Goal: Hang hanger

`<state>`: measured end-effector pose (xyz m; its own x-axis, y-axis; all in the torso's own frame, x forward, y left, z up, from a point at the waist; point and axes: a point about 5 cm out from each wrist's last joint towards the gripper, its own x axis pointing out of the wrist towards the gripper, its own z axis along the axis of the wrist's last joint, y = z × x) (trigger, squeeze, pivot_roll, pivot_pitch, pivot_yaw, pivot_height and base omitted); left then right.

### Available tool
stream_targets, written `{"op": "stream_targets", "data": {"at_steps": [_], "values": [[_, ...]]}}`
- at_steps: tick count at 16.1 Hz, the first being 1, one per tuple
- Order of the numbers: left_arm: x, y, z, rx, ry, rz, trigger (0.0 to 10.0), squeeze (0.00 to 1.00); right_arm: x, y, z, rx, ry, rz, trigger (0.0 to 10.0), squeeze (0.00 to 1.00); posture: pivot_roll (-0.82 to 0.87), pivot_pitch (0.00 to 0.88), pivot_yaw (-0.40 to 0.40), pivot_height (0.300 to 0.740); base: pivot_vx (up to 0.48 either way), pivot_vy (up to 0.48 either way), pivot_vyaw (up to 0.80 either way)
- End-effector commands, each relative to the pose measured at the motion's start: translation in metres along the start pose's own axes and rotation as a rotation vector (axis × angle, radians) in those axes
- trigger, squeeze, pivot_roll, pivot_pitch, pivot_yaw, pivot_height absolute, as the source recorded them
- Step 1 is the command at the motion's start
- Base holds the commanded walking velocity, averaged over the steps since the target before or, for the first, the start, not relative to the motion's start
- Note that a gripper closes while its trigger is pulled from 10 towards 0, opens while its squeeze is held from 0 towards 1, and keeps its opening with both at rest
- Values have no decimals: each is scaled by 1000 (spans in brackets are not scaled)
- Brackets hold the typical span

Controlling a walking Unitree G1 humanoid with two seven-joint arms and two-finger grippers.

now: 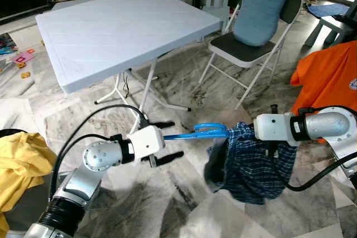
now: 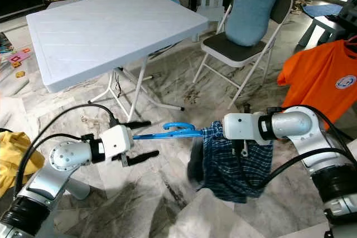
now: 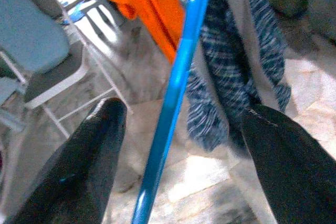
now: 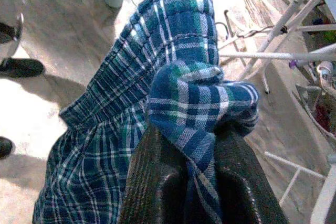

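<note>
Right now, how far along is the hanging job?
Done: the right gripper has pinched the plaid shorts, which sit on one end of the blue hanger.
In hand: the left gripper's open fingers straddle the hanger.
Left: hanging it up; no rail visible.

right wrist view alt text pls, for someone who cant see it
Two black fingers pinch a bunched fold of blue plaid shorts, which hang below. Behind them lie a marble floor and white table legs.
</note>
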<state>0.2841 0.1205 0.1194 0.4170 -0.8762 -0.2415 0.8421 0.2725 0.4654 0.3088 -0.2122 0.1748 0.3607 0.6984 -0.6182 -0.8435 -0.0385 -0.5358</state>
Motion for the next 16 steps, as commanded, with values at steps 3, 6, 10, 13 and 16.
{"op": "stream_targets", "data": {"at_steps": [3,6,10,13,16], "values": [[5,6,4,29,-15,-29,0,0,-9,-6,13,-52,-45,13,10000,0,-199,30,31,740,0,0,0],[3,8,3,34,-14,-28,0,0,-11,-2,15,-53,-54,54,10000,0,-197,31,27,740,0,0,0],[3,9,1,34,-10,-28,0,0,-13,-2,16,-52,-53,68,10000,0,-198,29,25,740,0,0,0],[3,8,0,26,-8,-38,0,0,-14,-3,18,-55,-60,65,10000,0,-198,27,23,740,0,0,0],[3,6,-3,13,4,-56,0,0,-13,-5,20,-59,-68,56,10000,0,-198,27,22,740,0,0,0]]}}
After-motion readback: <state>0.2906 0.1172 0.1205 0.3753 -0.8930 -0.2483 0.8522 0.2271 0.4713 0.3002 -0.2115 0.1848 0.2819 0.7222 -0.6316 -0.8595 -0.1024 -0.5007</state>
